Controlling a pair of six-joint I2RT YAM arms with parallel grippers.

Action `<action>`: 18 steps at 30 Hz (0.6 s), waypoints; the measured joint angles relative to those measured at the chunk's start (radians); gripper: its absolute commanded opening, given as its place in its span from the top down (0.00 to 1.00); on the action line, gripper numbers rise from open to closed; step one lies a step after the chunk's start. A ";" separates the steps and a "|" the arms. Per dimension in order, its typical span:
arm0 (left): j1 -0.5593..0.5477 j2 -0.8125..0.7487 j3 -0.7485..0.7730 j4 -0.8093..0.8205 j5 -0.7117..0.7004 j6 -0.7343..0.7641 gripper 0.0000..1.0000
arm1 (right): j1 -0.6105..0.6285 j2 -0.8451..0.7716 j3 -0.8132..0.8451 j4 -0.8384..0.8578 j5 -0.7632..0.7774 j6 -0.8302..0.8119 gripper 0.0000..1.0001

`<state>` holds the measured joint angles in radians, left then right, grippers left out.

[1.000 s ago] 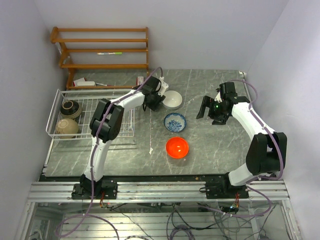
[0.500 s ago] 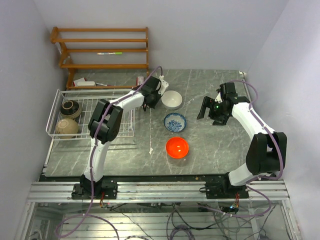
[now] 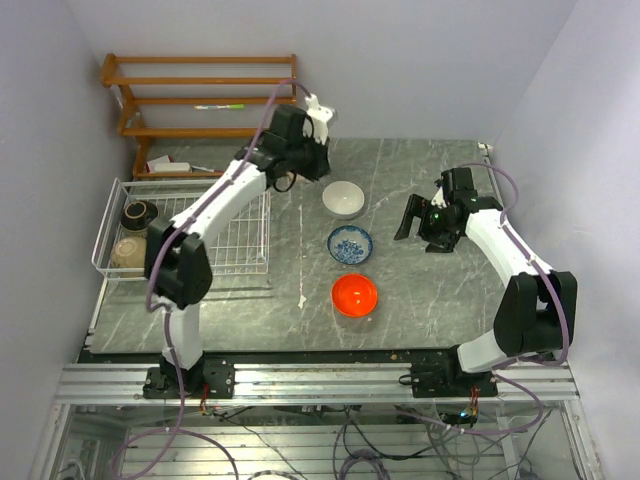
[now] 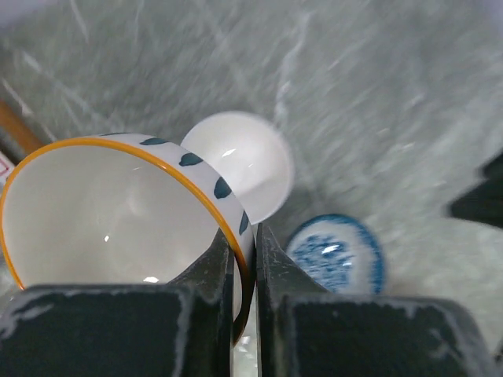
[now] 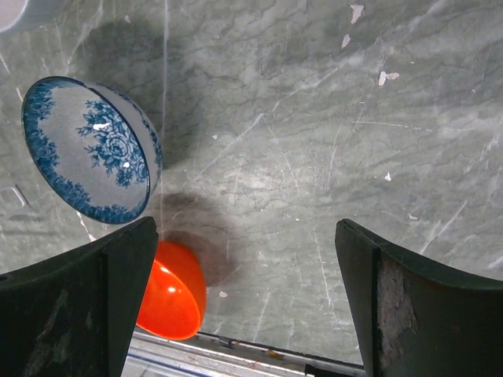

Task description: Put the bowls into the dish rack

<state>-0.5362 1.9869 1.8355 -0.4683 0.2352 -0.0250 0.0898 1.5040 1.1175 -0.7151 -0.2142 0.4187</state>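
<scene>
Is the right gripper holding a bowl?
No, the right gripper stands wide open above the table, with nothing between its jaws.

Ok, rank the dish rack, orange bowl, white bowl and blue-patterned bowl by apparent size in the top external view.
1. dish rack, by far the largest.
2. orange bowl, white bowl and blue-patterned bowl: these look about alike from above, so I won't rank them.
</scene>
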 measured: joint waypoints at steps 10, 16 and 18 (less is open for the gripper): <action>0.298 -0.476 -0.338 0.284 0.299 -0.408 0.93 | -0.003 -0.019 0.000 0.005 -0.026 -0.008 0.07; 0.569 -0.587 -0.663 0.480 0.410 -0.705 0.93 | -0.003 -0.028 0.000 0.007 -0.044 -0.019 0.08; 0.595 -0.591 -0.755 0.525 0.439 -0.783 0.93 | -0.003 -0.032 0.000 0.007 -0.049 -0.019 0.08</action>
<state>0.0593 1.3956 1.0801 0.0566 0.6746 -0.8078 0.0868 1.4723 1.1175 -0.7078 -0.2634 0.3992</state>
